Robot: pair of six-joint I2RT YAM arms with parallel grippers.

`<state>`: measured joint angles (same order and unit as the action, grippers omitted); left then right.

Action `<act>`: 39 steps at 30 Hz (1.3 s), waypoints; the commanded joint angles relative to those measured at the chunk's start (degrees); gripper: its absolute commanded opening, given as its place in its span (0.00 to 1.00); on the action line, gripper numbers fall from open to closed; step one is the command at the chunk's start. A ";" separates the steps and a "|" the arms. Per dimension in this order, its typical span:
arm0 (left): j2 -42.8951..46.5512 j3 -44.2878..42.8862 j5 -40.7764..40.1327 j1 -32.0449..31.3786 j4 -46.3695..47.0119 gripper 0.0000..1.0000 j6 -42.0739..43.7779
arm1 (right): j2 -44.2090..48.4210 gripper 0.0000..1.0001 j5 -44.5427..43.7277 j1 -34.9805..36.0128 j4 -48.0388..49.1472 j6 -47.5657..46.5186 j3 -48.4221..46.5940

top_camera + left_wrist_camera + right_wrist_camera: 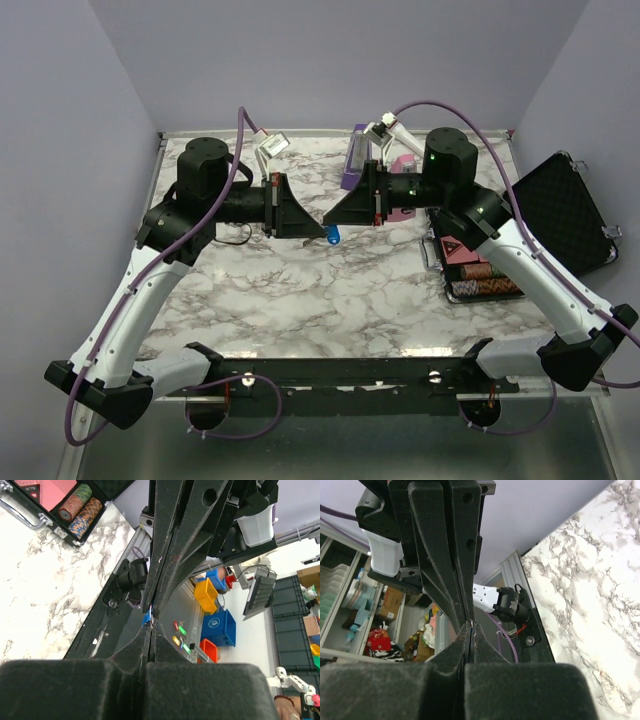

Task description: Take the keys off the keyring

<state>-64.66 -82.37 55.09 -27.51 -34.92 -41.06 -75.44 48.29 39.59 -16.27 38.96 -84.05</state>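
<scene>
Keys, in the form of a tiny bright-blue oval-headed piece with a small pale metallic bit (332,236), hang in the air over the middle of the white marble-patterned table (300,300), a little toward its far edge. The piece sits right where my two arms meet tip to tip. The left fingers (300,222) come in from the left edge and the right fingers (350,208) from the right edge. Both pairs are pressed fully together, with no gap showing in either wrist view. The left wrist view shows the blue piece (148,616) exactly at the junction, so neither arm is nearer. I cannot tell which pair pinches the key and which the ring. The blue head points down and toward the near edge, across the line the arms make. I judge the next pull should run along that left-right line.
</scene>
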 commanded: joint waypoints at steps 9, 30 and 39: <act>-0.99 -2.44 4.94 -0.44 2.22 0.00 1.94 | -0.94 0.01 7.08 1.19 -8.86 -2.75 -1.64; -1.87 -2.18 8.28 -0.27 1.52 0.00 3.88 | 1.17 0.01 6.73 1.19 -23.36 -8.90 -2.43; 0.68 -0.69 2.32 2.19 0.38 0.00 3.79 | 4.60 0.01 -5.03 1.19 -27.14 -9.43 2.30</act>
<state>-66.48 -82.83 62.02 -26.92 -35.64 -37.91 -72.93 50.83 40.56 -39.46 30.26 -84.03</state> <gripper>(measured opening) 0.009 0.011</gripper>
